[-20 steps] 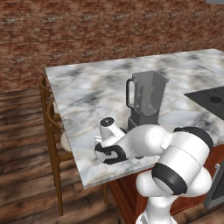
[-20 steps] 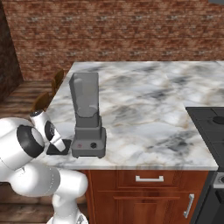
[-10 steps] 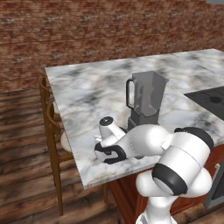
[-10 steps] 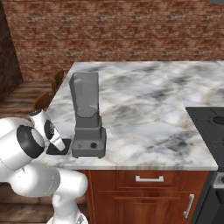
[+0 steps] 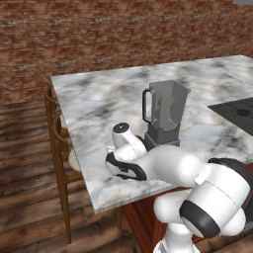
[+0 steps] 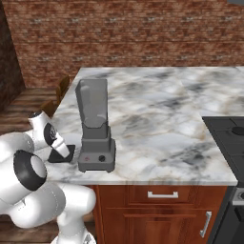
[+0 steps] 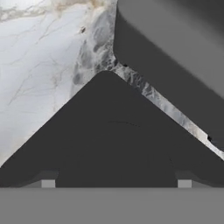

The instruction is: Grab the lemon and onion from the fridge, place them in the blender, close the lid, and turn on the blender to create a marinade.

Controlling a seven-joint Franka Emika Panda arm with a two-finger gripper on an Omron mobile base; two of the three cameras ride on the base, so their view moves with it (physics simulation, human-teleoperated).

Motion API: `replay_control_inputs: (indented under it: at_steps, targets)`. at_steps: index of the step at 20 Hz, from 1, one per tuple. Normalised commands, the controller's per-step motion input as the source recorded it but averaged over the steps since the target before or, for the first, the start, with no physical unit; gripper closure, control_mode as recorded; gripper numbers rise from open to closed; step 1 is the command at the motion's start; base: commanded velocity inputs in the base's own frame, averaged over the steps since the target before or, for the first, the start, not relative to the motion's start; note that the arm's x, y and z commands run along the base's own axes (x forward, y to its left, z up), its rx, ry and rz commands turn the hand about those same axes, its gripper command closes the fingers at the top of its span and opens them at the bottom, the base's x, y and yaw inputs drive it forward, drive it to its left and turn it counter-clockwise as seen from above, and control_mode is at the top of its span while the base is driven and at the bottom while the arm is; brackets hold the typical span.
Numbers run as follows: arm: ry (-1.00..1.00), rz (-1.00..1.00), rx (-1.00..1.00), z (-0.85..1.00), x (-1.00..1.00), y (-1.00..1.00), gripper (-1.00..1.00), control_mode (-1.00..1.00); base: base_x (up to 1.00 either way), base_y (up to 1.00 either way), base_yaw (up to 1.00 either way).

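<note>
- Lid [image 7: 109,140]: a flat black square cap with rounded corners, held by the gripper just off the marble counter [image 5: 99,108], just beside the base of the blender [image 5: 165,113]. In the right base view it shows as a dark patch [image 6: 63,154] at the counter's near edge, left of the blender [image 6: 96,126].
- Gripper [image 7: 116,181]: holding the lid and rising with it, with the two fingertips [image 7: 48,181] set wide, one towards each side of the cap. In the left base view the hand [image 5: 126,158] presses close to the counter top. The tips already touch the lid.
- Handling, as a judgement: the lid looks light, rigid and thin, with a smooth surface. A thin plate lying flat offers little height to pinch, so the fingers needed to close across two opposite edges, low against the counter. A corner grip is likely to let it swivel or slip out.
- Blender jar: grey, translucent and open at the top, with its handle on the side. It stands upright on its dark base [image 7: 175,65], close to the lid, so a sideways nudge during the lift could disturb it.
- Contents of the jar cannot be made out.
</note>
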Motion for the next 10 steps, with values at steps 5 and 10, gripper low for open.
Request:
replay_control_inputs:
  at_steps: [5, 10]
  targets:
    - [0.00, 0.07, 0.00, 0.68, -0.11, 0.00, 1.00, -1.00, 0.00, 0.00, 0.00]
    - [-0.01, 0.07, 0.00, 0.74, -0.25, 0.00, 1.00, -1.00, 0.00, 0.00, 0.00]
